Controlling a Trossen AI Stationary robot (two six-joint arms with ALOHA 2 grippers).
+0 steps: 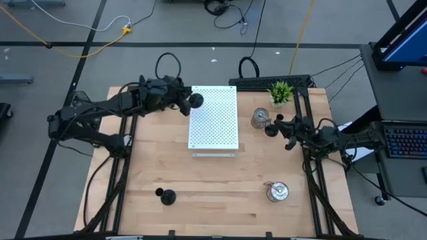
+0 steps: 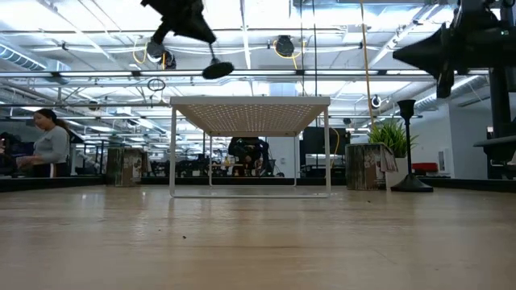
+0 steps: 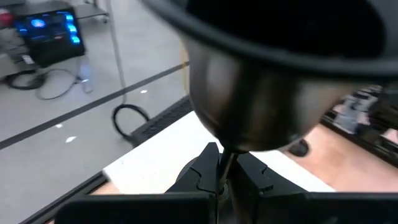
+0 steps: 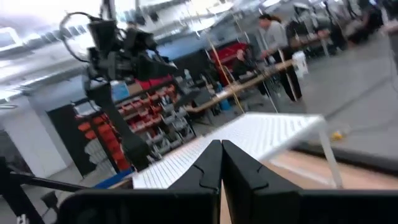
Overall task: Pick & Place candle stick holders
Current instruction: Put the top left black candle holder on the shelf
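My left gripper (image 1: 186, 102) is shut on a black candle stick holder (image 1: 195, 101), high over the far left corner of the white perforated shelf (image 1: 213, 117). Another black holder (image 1: 167, 196) stands on its base near the table's front left. One silver holder (image 1: 259, 119) sits right of the shelf, another (image 1: 277, 192) at the near right. A black holder (image 2: 409, 145) stands on its round base at the far right. My right gripper (image 4: 221, 163) is shut at the table's right side and holds nothing. My left gripper pinches the black holder's thin stem (image 3: 227, 165) between its two fingers. The fingers slant down toward the table's right, and the stem runs on along them. The round end (image 2: 218, 70) sticks out beyond the fingertips, tilted. The holder is lifted clear, above the shelf top.
A small green potted plant (image 1: 281, 92) stands at the far right, behind the silver holder. The shelf stands on thin legs (image 2: 172, 153) with open room beneath. Bare wood (image 1: 220, 193) lies along the near side. A person (image 2: 48, 145) is in the room beyond.
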